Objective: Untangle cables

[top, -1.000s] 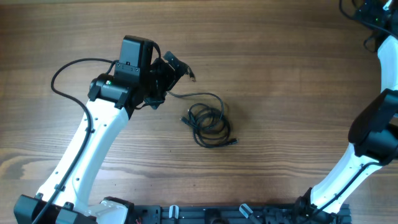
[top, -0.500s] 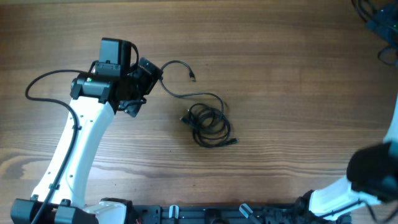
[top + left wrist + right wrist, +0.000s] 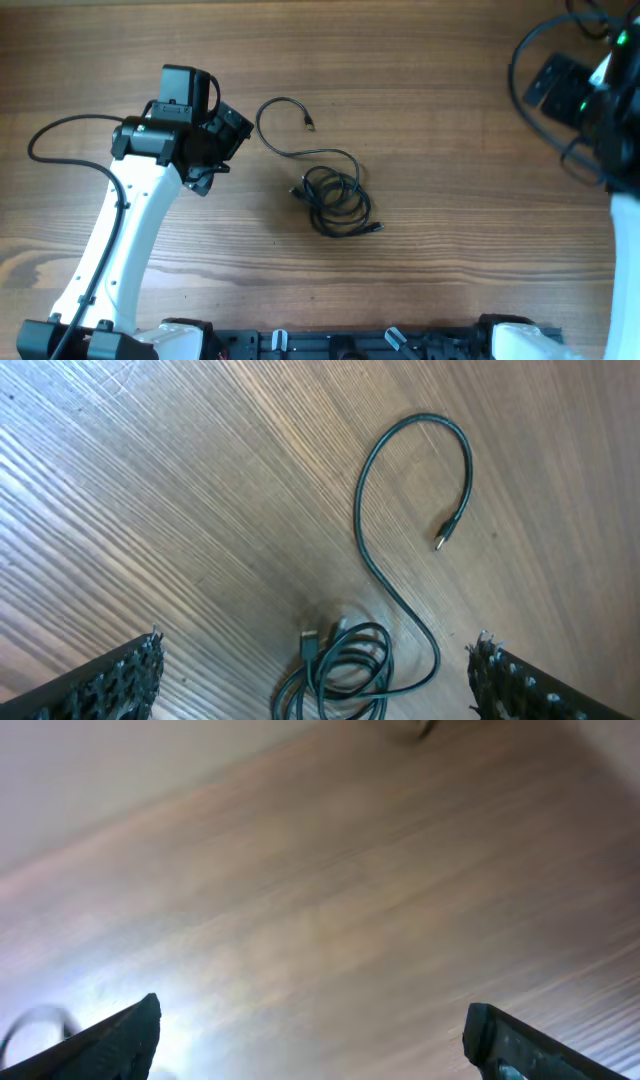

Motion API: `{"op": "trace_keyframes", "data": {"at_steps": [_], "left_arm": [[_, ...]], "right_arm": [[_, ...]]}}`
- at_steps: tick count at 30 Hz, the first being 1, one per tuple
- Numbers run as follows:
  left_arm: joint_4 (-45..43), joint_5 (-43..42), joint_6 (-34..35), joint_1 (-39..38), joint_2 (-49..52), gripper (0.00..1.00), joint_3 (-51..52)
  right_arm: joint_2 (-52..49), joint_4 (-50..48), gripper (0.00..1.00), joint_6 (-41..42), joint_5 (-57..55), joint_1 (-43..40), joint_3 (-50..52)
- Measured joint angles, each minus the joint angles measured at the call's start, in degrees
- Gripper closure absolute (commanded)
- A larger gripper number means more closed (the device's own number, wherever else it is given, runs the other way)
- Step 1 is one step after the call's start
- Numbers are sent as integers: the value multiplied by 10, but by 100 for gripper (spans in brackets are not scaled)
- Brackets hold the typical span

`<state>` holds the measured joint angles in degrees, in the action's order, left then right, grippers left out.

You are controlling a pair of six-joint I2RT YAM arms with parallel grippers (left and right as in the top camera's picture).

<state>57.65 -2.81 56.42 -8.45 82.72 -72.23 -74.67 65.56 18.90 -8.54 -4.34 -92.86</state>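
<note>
One thin black cable lies on the wooden table as a loose coil [image 3: 338,201], and its free tail curves up to a small plug [image 3: 308,124]. My left gripper [image 3: 225,150] hovers left of the tail, open and holding nothing. In the left wrist view the coil [image 3: 340,670] lies on the table between the two fingertips, and the tail loops above it to the plug [image 3: 441,540]. My right gripper [image 3: 556,85] is at the far upper right, well away from the cable. Its wrist view is blurred and shows the gripper [image 3: 312,1010] open over bare wood.
Thick black arm wires [image 3: 530,45] loop [image 3: 55,135] beside the left arm and around the right arm. A dark rail [image 3: 350,345] runs along the table's front edge.
My left gripper has drawn back to the left, off the cable's tail, which now lies fully exposed. The right gripper has moved toward the front and slightly left. The cable has not moved.
</note>
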Motion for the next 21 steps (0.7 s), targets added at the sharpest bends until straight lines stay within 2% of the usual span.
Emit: {"op": "trace_keyframes", "data": {"at_steps": [6,11,15,18,20,21], "left_arm": [[9,0,0,0,0,0,0],[9,0,0,0,0,0,0],[7,0,0,0,0,0,0],[6,16,0,3,0,0,0],[7,23,0,9,0,0,0],[9,26,0,11,0,0,0]], "right_arm": [[12,-21,0,4,229,5,138],[-34,-66,1,-24,348,15,209],[-74,-88,11,-46,381,69,213],[-106,-114,18,-56,380,138,213],[-132,-134,28,-55,372,177,213],[-160,-164,28,-49,369,204,213]]}}
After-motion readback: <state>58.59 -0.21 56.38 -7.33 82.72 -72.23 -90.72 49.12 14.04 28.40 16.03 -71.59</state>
